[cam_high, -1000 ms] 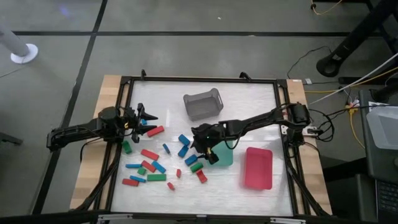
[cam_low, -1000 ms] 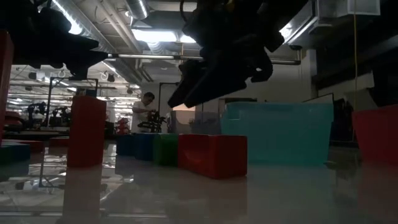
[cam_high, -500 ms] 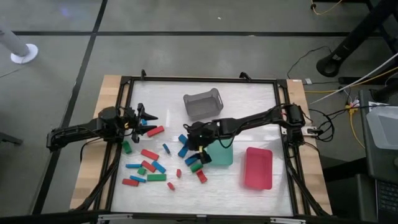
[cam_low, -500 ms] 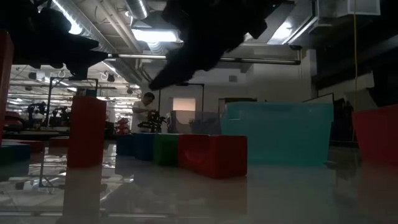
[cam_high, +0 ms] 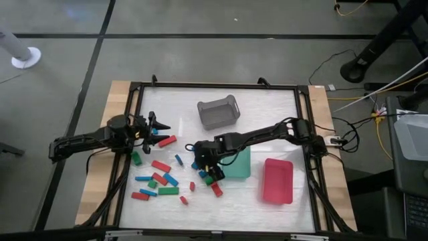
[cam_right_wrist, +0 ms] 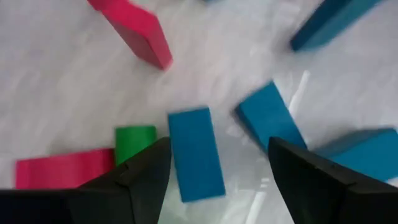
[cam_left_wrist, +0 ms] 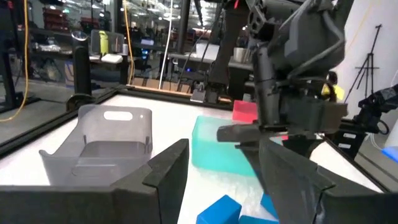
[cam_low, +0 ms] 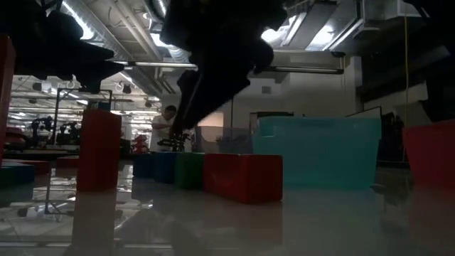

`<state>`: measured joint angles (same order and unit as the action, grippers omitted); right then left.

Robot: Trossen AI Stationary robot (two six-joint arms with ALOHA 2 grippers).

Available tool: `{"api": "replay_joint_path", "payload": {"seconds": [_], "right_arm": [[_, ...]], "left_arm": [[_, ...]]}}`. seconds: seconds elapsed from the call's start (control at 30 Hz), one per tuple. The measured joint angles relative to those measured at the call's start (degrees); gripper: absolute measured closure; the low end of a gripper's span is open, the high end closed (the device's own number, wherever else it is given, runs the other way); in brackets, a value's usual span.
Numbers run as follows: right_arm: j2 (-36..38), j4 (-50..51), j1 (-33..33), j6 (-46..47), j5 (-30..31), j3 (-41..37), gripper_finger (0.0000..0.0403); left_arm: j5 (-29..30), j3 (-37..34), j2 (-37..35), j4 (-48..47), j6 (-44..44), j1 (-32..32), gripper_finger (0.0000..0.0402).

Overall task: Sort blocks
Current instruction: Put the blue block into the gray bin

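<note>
The left gripper waits at the surface's left side, jaws apart, holding nothing. The blocks lie scattered mid-left. The right gripper hangs over them, jaws apart around a blue block, seemingly without touching it. Rightward sit the green tray and red tray.

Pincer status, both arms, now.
Left pincer: open, empty, waiting at the table's left side.
Right pincer: open, empty, over a blue block mid-table.
</note>
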<state>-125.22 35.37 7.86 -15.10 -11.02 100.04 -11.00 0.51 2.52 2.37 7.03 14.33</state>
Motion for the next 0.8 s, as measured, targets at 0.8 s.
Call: {"api": "replay_joint_path", "payload": {"seconds": [0.8], "right_arm": [[-3.5,1.1,1.5,1.8,1.6,-0.3,0.0149]], "left_arm": [[-0.1,0.0,0.4,0.0,0.0,0.0,0.0218]]}}
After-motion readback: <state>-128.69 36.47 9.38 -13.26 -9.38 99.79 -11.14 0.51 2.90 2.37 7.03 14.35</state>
